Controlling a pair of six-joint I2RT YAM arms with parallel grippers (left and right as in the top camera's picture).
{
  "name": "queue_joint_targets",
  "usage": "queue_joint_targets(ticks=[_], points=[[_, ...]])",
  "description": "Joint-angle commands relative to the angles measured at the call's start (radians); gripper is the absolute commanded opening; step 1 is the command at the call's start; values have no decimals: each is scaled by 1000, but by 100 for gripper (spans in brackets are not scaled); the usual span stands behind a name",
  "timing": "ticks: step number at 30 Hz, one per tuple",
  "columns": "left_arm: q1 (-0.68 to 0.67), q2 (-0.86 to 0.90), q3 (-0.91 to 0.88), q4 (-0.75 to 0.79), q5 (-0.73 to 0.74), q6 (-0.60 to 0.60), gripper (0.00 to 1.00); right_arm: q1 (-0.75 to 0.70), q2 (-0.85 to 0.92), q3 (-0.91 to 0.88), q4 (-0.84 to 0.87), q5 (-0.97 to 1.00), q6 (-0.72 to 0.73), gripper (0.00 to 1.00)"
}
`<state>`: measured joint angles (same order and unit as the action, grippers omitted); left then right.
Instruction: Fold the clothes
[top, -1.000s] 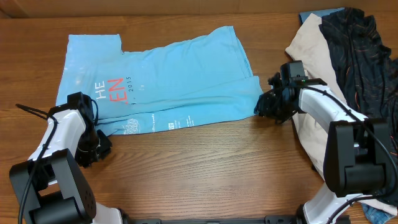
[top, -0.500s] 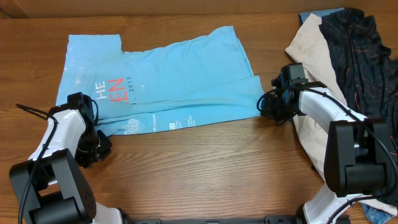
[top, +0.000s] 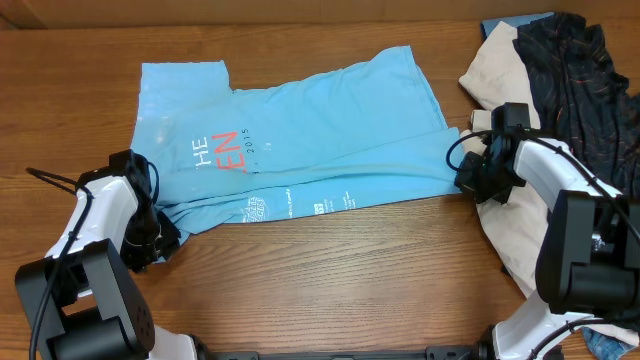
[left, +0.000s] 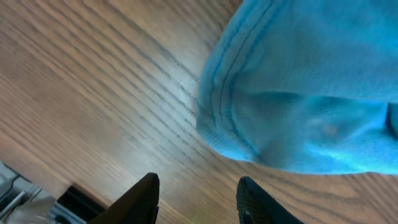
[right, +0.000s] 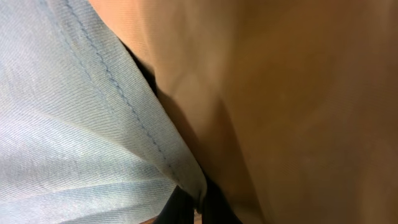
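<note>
My right gripper (top: 468, 178) was clamped tight on the light blue T-shirt (top: 320, 130), pinching a stitched hem (right: 118, 93) at the shirt's near corner. In the right wrist view that hem ran straight down into my closed fingertips, with nothing of the wood showing between them. The shirt lay mostly flat on the table (top: 350, 270), spreading away from this gripper toward my left arm. Its lower edge was folded over on itself in a long band. The white and coral-red lettering (top: 215, 150) sat at the far end from my right gripper, close to my left one.

The cream garment (top: 495, 70) lay right against my right gripper on its outer side, touching the blue cloth where I held it. The black garment (top: 580, 90) with thin orange lines was heaped past the cream one, further out from the gripper and partly on top of it.

My left gripper (left: 199, 180) stood partly spread, holding nothing, with bare wood between its two fingertips (left: 149, 190). A rounded, seamed edge of the blue shirt lay just ahead of those tips. I could not tell whether they touched it.
</note>
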<state>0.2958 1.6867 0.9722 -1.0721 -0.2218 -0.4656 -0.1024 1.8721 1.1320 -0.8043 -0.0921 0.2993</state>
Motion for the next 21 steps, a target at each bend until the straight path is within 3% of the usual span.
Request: queue_joint_targets(ticks=[1, 6, 11, 15, 18, 21], points=[[0, -20, -19, 19, -14, -14, 50, -3, 2, 1, 1, 61, 8, 4], [0, -20, -69, 72, -10, -14, 62, -3, 2, 1, 2, 62, 8, 4], [0, -20, -135, 200, 46, -10, 60, -3, 2, 1, 2, 62, 8, 4], [0, -20, -161, 283, 55, -2, 44, -4, 2, 1, -2, 62, 8, 4], [0, -20, -160, 316, 52, 12, 16, -3, 2, 1, -3, 62, 8, 4], [0, -20, -154, 326, -31, 14, 6, -3, 2, 1, -3, 62, 8, 4]])
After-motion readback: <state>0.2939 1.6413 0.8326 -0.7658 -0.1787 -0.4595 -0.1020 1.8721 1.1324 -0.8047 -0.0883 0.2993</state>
